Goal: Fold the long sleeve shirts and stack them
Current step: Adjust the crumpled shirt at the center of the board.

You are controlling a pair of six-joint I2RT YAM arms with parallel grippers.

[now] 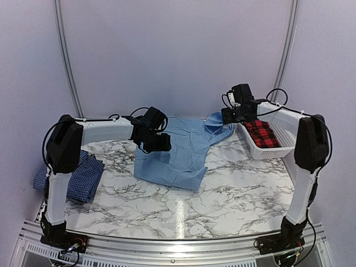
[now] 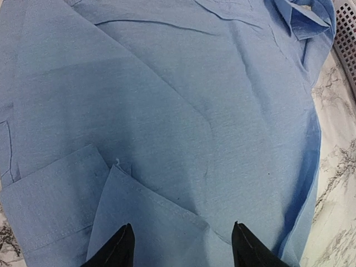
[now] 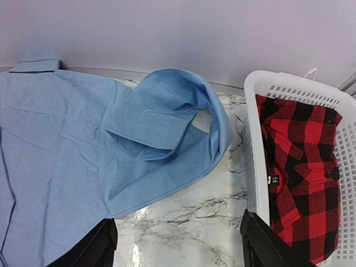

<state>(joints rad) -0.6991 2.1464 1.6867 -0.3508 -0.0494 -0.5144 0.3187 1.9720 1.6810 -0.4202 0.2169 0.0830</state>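
Status: plain light blue cloth shirt [image 1: 178, 150] spread at 12 o'clock on counter [image 1: 222, 194] for folding. Left pincer [image 2: 182, 223], right pincer [image 3: 178, 217] over it, both open, empty. Dark blue checked shirt [image 1: 75, 175] sits at 9 o'clock, probably stack base.

High near-edge overview of the table [image 1: 233, 194]; both wrist views close, downward, over one light blue shirt [image 1: 178, 150].

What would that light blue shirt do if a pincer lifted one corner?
It would probably sag and unfold: the light blue shirt lies limp and creased, one sleeve curled over. It looks thin, so likely light. Pushed, it may bunch up.
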